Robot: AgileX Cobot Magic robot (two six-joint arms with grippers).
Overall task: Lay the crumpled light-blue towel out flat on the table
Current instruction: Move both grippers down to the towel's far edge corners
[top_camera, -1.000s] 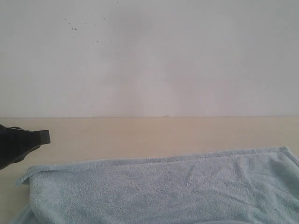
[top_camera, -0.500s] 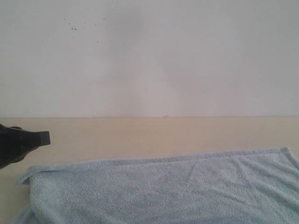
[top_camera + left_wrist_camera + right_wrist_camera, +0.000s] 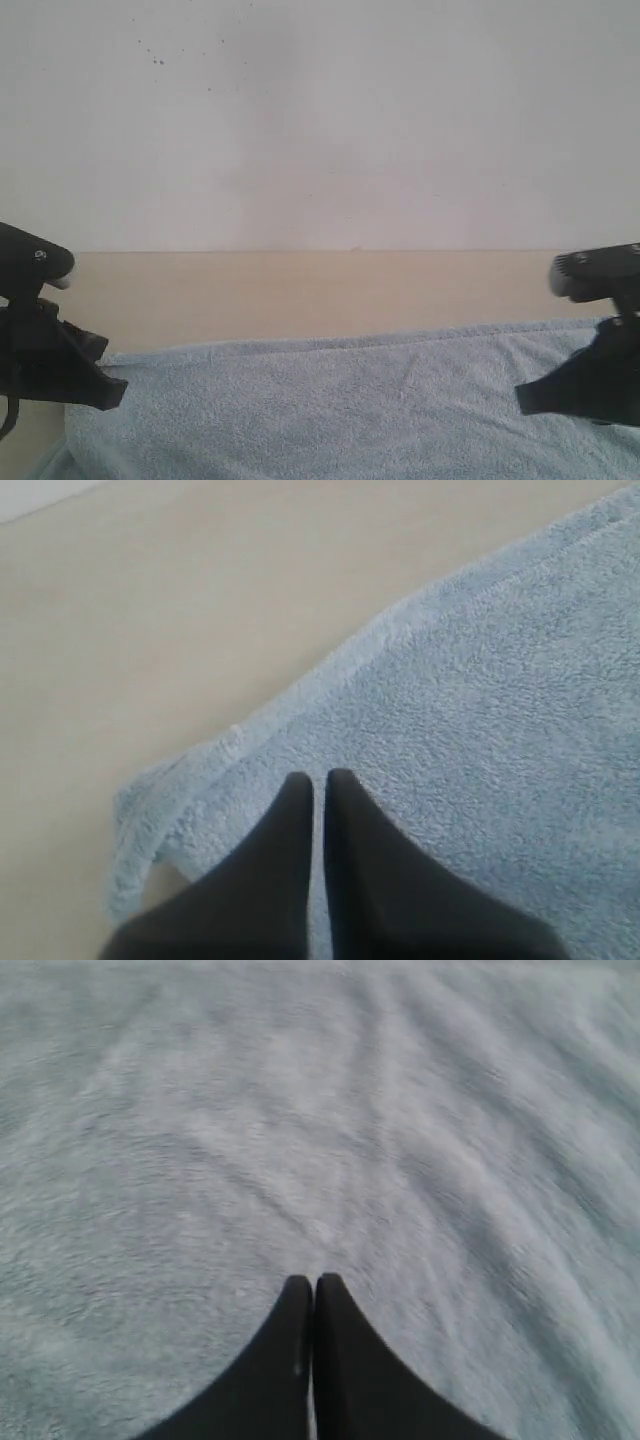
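Across the frame's bottom, the clenched, empty left claw (image 3: 318, 782) and right claw (image 3: 314, 1284) could drag wrinkles into the fluffy light-blue terry towel (image 3: 340, 400).

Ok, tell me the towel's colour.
Light blue; the towel shows best in the left wrist view.

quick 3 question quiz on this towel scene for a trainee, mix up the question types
1. True or false: the towel reaches the wall.
2. Which wrist view shows bare table as well as cloth? A left, B right, C both.
3. Fill the gap: the left gripper and the right gripper both point at the cloth with their jaws ___.

Key
1. False: a strip of bare table lies between them.
2. A: the right wrist view is filled with cloth.
3. shut
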